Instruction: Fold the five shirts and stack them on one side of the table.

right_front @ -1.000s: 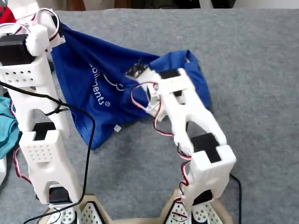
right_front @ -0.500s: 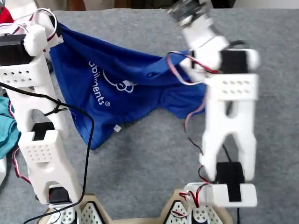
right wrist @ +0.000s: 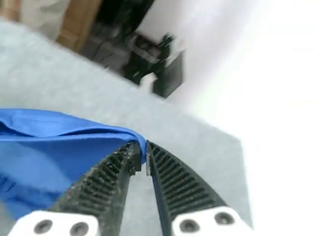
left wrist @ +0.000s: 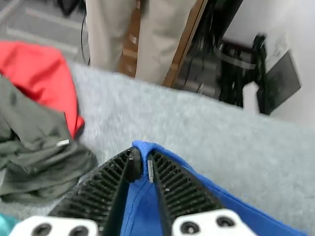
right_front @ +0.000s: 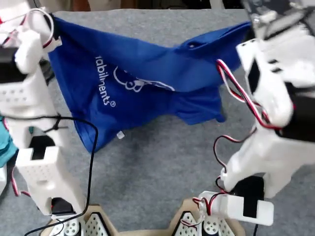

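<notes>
A blue shirt (right_front: 142, 83) with white print hangs stretched between the two arms over the grey table (right_front: 162, 167). My left gripper (left wrist: 141, 164) is shut on one corner of the blue shirt (left wrist: 142, 196), at the table's far left in the high view. My right gripper (right wrist: 144, 156) is shut on another edge of the blue shirt (right wrist: 54, 147), raised at the far right. In the high view the shirt's lower part sags onto the table (right_front: 98, 137). A red shirt (left wrist: 42, 78) and a dark grey-green shirt (left wrist: 29, 147) lie past the left gripper.
A teal garment (right_front: 5, 142) lies at the table's left edge by the left arm's base. Black cables (right_front: 74, 123) trail from the left arm. Beyond the table's far edge are wooden furniture (left wrist: 182, 39) and dark equipment (right wrist: 157, 64).
The right arm has swung up and out to the far right with the shirt's edge, pulling the blue shirt taut and wider. The left arm has barely moved.
</notes>
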Controlling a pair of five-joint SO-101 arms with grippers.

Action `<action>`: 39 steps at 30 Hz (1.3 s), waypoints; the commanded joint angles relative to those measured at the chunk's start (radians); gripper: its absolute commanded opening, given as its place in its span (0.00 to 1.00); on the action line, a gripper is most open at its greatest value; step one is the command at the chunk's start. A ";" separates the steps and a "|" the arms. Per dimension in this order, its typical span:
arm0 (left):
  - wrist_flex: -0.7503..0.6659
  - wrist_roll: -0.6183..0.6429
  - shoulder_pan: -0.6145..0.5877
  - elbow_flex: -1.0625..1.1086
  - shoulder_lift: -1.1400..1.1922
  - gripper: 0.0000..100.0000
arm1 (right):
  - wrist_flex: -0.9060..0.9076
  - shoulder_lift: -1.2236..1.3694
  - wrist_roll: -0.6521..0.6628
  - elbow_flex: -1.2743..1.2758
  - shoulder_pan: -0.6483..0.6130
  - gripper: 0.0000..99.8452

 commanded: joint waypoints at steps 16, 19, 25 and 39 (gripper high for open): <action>0.009 -0.008 0.000 -0.003 -0.599 0.02 | 0.020 -0.243 0.000 -0.341 0.085 0.01; 0.009 -0.008 0.000 -0.003 -0.677 0.02 | -0.005 -0.303 0.000 -0.341 0.085 0.01; 0.009 -0.026 -0.002 -0.002 -0.792 0.02 | -0.046 -0.367 0.000 -0.340 0.122 0.01; 0.009 -0.026 0.000 0.436 -0.817 0.02 | -0.330 -0.369 0.021 -0.062 0.177 0.01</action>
